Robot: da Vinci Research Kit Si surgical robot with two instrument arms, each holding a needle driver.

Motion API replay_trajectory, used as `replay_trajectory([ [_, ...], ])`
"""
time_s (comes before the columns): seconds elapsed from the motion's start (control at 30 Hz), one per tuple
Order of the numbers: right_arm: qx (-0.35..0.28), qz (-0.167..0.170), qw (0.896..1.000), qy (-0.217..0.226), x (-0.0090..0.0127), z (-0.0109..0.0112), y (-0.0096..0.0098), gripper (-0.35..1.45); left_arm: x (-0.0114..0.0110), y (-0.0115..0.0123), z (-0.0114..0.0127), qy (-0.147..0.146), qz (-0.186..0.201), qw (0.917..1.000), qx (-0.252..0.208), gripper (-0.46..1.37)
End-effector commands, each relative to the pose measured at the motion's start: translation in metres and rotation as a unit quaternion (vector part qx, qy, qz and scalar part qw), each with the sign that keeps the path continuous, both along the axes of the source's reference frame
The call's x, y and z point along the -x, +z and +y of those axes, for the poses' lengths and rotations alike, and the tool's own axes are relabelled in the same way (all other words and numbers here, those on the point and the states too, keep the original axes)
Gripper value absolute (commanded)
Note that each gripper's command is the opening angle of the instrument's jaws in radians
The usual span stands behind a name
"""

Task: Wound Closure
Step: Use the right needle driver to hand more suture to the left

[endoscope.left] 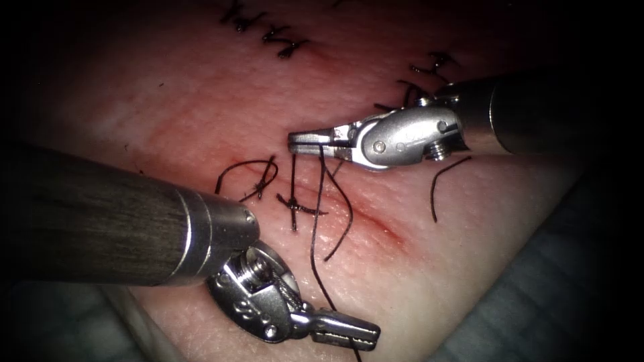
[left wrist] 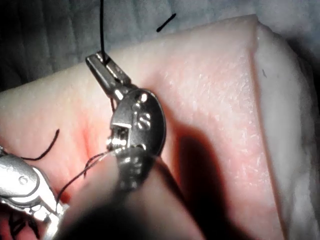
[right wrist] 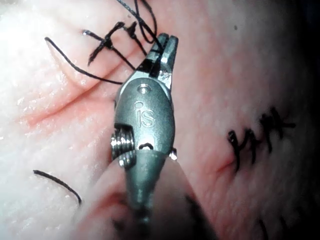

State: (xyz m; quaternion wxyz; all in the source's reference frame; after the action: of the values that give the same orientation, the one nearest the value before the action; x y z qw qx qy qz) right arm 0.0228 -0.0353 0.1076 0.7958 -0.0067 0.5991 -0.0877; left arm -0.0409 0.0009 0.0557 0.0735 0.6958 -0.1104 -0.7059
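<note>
pale pink pork tissue [endoscope.left: 201, 100] lies under both tools; we see rt steel needle driver [endoscope.left: 310, 141] and lt driver [endoscope.left: 352, 333] each pinching thin black thread [endoscope.left: 314, 228], strand running top-to-bottom btwn them, beside red cut [endoscope.left: 376, 224]. needle unseen.

Place: we see a surgical training bench.
Evidence: we note a slab of tissue [endoscope.left: 201, 100] on a cloth [left wrist: 45, 35], stitched practice rows [endoscope.left: 268, 30], loose thread ends [endoscope.left: 446, 184].

The pink, soft tissue [endoscope.left: 201, 100] has a thin red cut [endoscope.left: 362, 214] across its middle. Thin black thread [endoscope.left: 315, 221] runs across the cut, with knotted stitches [endoscope.left: 295, 208] on it.
</note>
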Motion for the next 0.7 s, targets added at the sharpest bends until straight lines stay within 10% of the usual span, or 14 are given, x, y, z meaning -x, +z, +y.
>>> replay_trajectory([
  [0.03,-0.004,0.001,1.000,0.001,0.0000,-0.0001,-0.0002,-0.35,-0.0006,-0.0001,0.0000,0.002,0.006,1.0000,-0.001,-0.35],
  [0.7,-0.043,-0.019,0.999,0.003,0.0016,-0.0059,-0.0088,-0.35,-0.0104,-0.0024,-0.0007,-0.031,0.035,0.9988,-0.013,-0.35],
])
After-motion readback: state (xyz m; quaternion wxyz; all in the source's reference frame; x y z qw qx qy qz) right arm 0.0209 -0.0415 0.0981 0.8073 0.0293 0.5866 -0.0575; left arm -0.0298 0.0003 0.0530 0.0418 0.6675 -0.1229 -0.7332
